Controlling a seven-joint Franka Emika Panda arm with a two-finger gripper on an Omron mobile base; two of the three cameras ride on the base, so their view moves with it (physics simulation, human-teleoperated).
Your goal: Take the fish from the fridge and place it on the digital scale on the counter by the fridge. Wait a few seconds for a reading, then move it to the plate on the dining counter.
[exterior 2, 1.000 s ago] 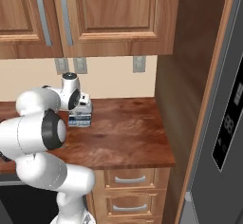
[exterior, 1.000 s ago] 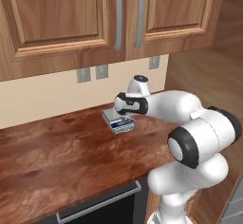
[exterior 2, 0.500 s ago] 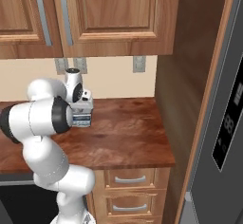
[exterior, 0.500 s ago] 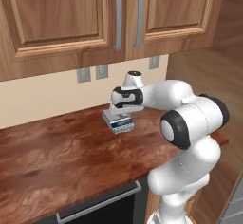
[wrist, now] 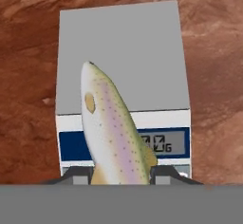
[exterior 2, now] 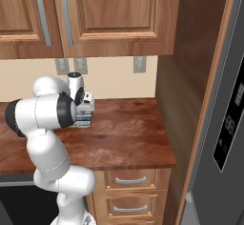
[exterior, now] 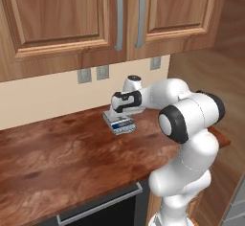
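In the hand view the fish (wrist: 111,133), pale with pink speckled flanks, sticks out from between my fingertips (wrist: 76,173), head pointing at the digital scale (wrist: 123,52). My gripper (wrist: 121,174) is shut on its tail end. The scale's pale grey top and blue display panel lie straight below. In the base views my gripper (exterior: 116,114) (exterior 2: 86,106) hovers just over the scale (exterior: 120,124) (exterior 2: 84,120), at the back of the dark wood counter (exterior: 72,158) (exterior 2: 128,138). Whether the fish touches the scale top I cannot tell.
Wooden wall cabinets (exterior: 72,14) hang above the counter, with wall sockets (exterior: 84,75) behind the scale. The grey fridge (exterior 2: 224,124) stands at the right behind a wooden side panel (exterior 2: 190,76). Drawers (exterior 2: 131,181) sit under the counter.
My arm's elbow has swung up and forward while the hand has stayed over the scale, shifting slightly left. The fish remains gripped.
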